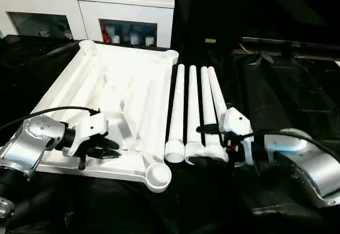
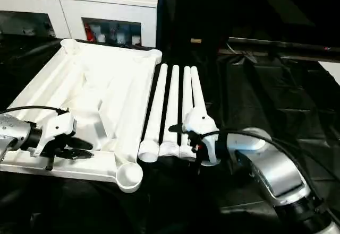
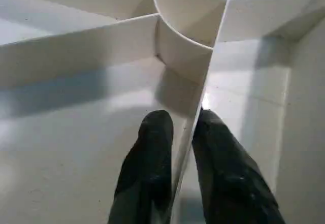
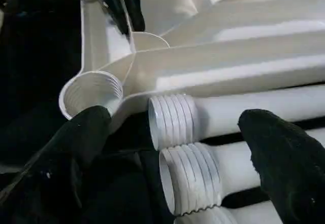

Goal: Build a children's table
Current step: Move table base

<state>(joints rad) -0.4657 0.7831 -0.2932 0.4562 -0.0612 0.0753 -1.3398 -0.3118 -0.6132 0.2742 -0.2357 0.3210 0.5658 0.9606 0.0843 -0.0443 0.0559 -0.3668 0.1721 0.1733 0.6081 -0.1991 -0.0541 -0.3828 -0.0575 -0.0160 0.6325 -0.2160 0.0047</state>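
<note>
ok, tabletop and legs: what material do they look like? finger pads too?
Tabletop: looks like moulded white plastic, semi-gloss; thin ribs and a threaded corner socket formed in one piece.
Legs: same-looking white plastic tubes, smooth, with moulded threads at the ends.
Finger pads: matte black, possibly rubber or foam; can't confirm.

Four legs [image 1: 194,112] packed side by side, tabletop [image 1: 122,85] ribs crowding its underside, bare black cloth [image 1: 287,96] rightward

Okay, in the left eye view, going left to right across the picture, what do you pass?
Left gripper over a rib → upturned tabletop → near corner socket → four legs lying side by side → right gripper at their threaded ends.
</note>
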